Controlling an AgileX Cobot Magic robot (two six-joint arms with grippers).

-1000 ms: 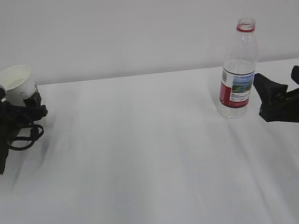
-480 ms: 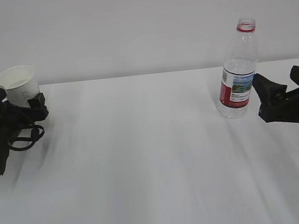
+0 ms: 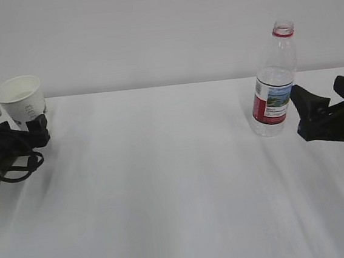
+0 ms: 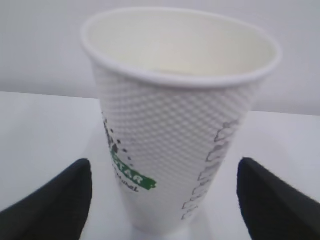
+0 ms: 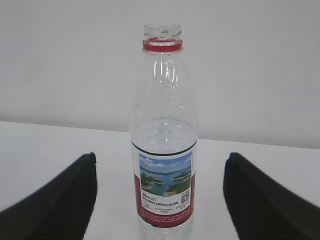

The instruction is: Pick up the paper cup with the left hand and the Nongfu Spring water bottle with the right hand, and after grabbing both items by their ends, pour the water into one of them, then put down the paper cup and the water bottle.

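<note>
Now, exterior: paper cup (image 3: 22, 99) upright just past left gripper (image 3: 38, 126), Nongfu Spring water bottle (image 3: 274, 85) upright just before right gripper (image 3: 309, 106) | left wrist: jaws spread, cup between, untouched | right wrist: jaws spread, bottle beyond, free.

The paper cup (image 4: 175, 125) shows its base just above the left wrist view's bottom edge; its small print is blurred. The Nongfu Spring water bottle (image 5: 163, 165) is cut off by the right wrist view's bottom edge.
</note>
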